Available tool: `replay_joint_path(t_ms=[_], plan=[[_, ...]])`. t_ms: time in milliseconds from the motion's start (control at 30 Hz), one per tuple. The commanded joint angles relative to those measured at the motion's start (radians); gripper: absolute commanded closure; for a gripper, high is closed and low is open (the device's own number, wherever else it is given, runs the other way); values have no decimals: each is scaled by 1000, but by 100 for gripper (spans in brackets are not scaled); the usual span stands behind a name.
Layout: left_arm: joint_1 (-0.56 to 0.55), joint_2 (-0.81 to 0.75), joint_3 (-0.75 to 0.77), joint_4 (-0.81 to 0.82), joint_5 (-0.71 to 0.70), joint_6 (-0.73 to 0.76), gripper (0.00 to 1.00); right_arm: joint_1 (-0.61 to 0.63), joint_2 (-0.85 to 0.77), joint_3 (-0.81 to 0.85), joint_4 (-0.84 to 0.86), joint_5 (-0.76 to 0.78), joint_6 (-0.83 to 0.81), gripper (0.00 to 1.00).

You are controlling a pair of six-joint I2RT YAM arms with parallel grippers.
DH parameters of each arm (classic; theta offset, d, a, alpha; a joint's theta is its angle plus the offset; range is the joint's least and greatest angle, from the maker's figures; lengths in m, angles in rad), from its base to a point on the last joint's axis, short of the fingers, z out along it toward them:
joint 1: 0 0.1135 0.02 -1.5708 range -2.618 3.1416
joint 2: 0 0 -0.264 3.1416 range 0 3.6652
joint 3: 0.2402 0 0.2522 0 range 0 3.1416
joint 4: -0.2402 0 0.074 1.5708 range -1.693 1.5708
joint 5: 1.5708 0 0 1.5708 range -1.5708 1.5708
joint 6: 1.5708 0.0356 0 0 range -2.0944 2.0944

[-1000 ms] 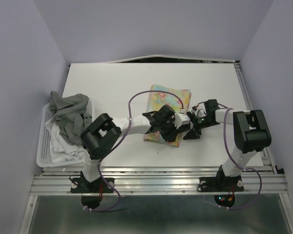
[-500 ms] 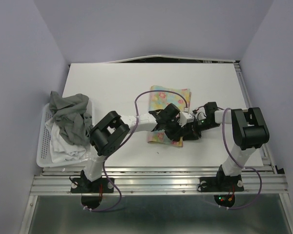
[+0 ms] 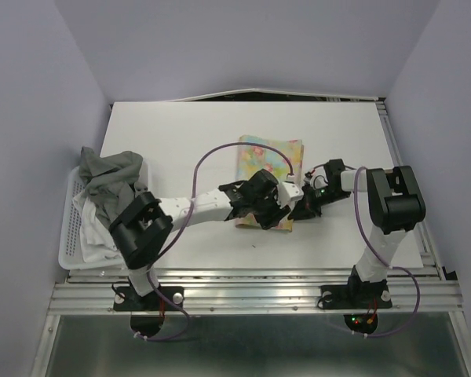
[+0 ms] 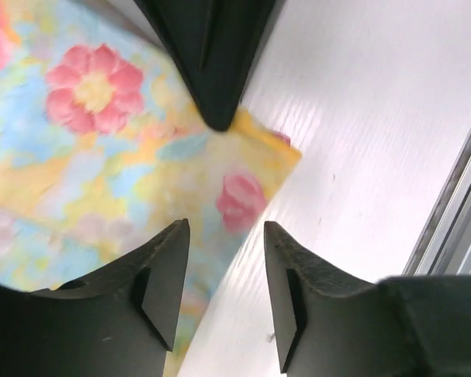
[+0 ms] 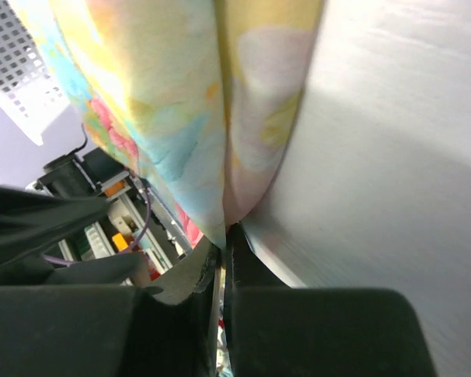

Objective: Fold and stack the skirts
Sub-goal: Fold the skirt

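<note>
Floral skirt (image 3: 267, 157) just got its near right corner pinched by the right tool (image 5: 224, 236), left tool (image 4: 224, 236) spread, so a fold's coming.

White table (image 3: 180, 133), pale lilac walls (image 3: 243, 39)

No legible text, label, brand, number or sign in any view. Floral skirt (image 3: 267, 159): flower print only, no lettering.
</note>
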Motion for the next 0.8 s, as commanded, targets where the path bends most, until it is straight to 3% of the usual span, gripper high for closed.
replay_joint_path(t_ms=[0, 33, 100, 133, 200, 267, 767], plan=[[-49, -183, -98, 12, -187, 187, 45, 8, -16, 45, -45, -76, 7, 99], [-53, -195, -148, 33, -239, 213, 39, 8, -16, 42, -48, -98, 20, 99], [-70, -218, -202, 49, -289, 275, 39, 8, -20, 44, -50, -122, 34, 99], [-76, -223, -219, 61, -298, 290, 31, 8, -17, 47, -50, -143, 49, 99], [-110, -228, -246, 99, -345, 319, 30, 8, -10, 59, -50, -177, 83, 99], [-137, -225, -282, 165, -402, 335, 13, 8, -1, 73, -48, -212, 108, 99], [-196, -16, -271, 380, -620, 350, 17, -1, -7, 67, -59, -235, 163, 99]])
